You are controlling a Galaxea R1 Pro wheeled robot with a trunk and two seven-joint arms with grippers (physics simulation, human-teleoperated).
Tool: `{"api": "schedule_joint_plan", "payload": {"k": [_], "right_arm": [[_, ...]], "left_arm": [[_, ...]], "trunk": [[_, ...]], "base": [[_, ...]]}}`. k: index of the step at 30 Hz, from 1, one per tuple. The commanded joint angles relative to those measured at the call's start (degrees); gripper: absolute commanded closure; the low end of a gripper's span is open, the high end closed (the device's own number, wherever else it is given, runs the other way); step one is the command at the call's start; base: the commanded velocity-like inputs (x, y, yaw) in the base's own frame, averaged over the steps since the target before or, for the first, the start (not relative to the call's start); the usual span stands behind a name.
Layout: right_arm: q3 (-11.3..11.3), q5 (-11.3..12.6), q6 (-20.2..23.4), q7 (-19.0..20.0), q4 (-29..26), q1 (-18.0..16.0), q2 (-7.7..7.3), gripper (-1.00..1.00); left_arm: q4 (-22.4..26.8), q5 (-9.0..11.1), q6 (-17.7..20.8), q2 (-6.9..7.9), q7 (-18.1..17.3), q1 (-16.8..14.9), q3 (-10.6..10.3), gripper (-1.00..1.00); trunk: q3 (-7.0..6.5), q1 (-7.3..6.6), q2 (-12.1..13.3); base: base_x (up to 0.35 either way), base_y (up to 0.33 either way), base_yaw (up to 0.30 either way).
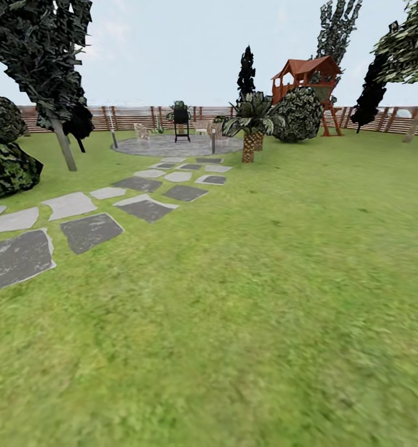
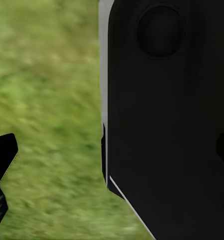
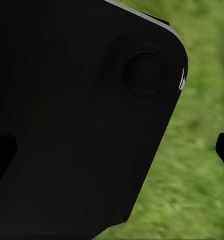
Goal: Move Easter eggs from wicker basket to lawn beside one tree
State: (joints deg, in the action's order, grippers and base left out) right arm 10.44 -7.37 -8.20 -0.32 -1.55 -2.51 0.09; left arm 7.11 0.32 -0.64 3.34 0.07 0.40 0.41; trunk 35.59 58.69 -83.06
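On the lawn, stepping stones.

No readable text, label, brand, number or sign anywhere across my three camera feeds.

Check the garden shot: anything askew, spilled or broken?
Nothing stands out. The green grass lawn, grey stepping stones, round grey patio and brown slatted fence all look intact, nothing spilled.
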Motion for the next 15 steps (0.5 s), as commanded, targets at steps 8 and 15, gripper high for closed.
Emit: {"api": "schedule_joint_plan", "payload": {"k": [8, 15], "right_arm": [[-0.07, -0.54, -0.15, -0.03, 0.06, -0.04, 0.0, -1.0], [-0.07, -0.54, -0.15, -0.03, 0.06, -0.04, 0.0, -1.0]], "left_arm": [[0.1, 0.03, -0.07, 0.0, 0.02, 0.04, 0.03, -1.0], [0.1, 0.03, -0.07, 0.0, 0.02, 0.04, 0.03, -1.0]], "trunk": [[0.04, 0.04, -0.02], [0.04, 0.04, -0.02]], "base": [[0.339, 0.0, 0.0], [0.339, 0.0, 0.0]]}}
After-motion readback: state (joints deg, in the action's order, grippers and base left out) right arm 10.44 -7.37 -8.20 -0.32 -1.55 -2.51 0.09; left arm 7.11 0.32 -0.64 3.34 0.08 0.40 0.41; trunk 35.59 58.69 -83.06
